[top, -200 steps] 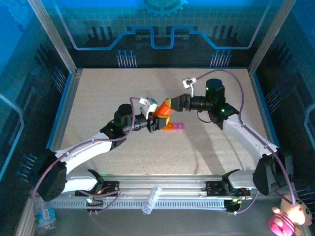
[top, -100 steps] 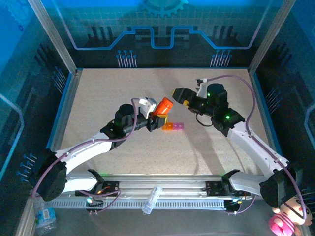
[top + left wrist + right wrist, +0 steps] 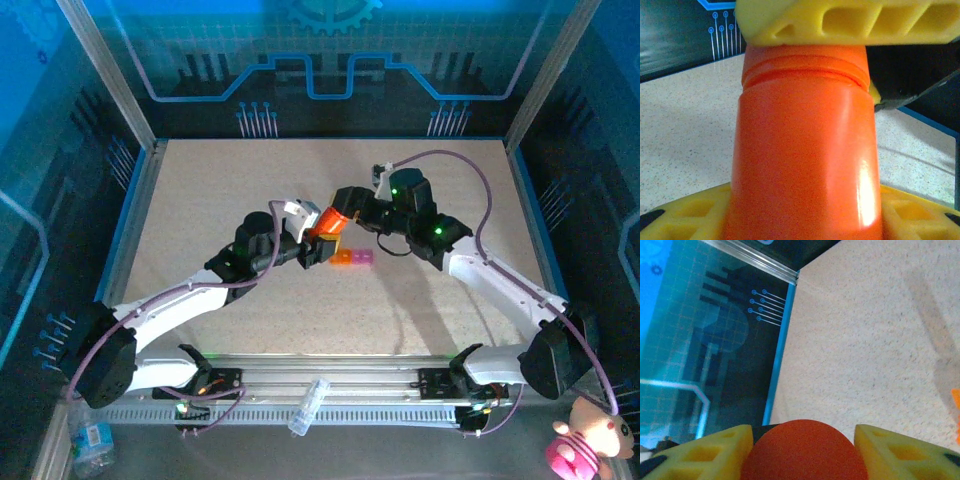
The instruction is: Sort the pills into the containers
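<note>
Gripping orange bottle from both ends, right over the containers.
Clamped on the bottle body with left gripper, yellow fingers against its sides. Closed on the round cap with right gripper, one finger either side. Lying flat on the speckled table mid-workspace, just beside the left gripper and under the tilted bottle: short strip of tiny joined square compartments, translucent orange then pink. Too small to tell contents.
</note>
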`<action>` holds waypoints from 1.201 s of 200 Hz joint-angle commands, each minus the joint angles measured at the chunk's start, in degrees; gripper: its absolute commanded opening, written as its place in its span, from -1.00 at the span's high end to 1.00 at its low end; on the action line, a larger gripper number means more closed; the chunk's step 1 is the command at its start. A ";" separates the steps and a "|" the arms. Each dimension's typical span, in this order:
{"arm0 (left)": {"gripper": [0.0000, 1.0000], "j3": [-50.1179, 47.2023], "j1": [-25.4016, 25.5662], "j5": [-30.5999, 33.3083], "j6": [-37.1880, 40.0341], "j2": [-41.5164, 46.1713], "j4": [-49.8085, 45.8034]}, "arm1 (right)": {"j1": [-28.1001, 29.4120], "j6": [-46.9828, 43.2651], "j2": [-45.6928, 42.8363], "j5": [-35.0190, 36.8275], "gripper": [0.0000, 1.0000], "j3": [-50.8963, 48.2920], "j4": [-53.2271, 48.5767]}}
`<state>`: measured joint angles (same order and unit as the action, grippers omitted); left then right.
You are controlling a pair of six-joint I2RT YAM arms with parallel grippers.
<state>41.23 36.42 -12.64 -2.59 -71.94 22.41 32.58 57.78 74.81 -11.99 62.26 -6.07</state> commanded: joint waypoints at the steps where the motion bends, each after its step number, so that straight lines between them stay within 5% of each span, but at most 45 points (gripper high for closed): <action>1: 1.00 2.52 0.05 0.58 0.84 -0.28 2.11 | -0.59 -2.82 -1.40 -0.72 0.13 -0.38 1.36; 67: 1.00 2.30 -0.01 -2.46 -3.17 0.53 5.19 | -9.57 -13.46 -1.26 -25.77 0.08 -9.16 25.34; 95: 1.00 2.18 -0.02 -4.67 -5.68 0.68 6.81 | -9.88 -15.81 -0.62 -30.37 0.06 -8.13 25.09; 120: 1.00 2.15 0.01 -4.10 -5.48 0.75 6.78 | -9.46 -14.55 -0.48 -28.42 -0.03 -7.06 23.12; 143: 1.00 2.02 0.04 -2.89 -4.11 0.66 6.00 | -9.71 -13.50 -1.30 -24.10 -0.52 -5.40 16.88; 162: 1.00 1.93 0.01 -1.71 -2.66 0.66 4.96 | -10.69 -11.17 -3.50 -19.57 -0.67 -5.11 13.56; 240: 1.00 1.57 0.05 1.47 0.47 -0.45 3.54 | -12.28 1.94 -13.13 -1.27 -0.75 -7.20 1.05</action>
<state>41.76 36.69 -12.78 -4.14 -72.05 25.52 20.56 54.41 63.61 -20.25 55.02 0.36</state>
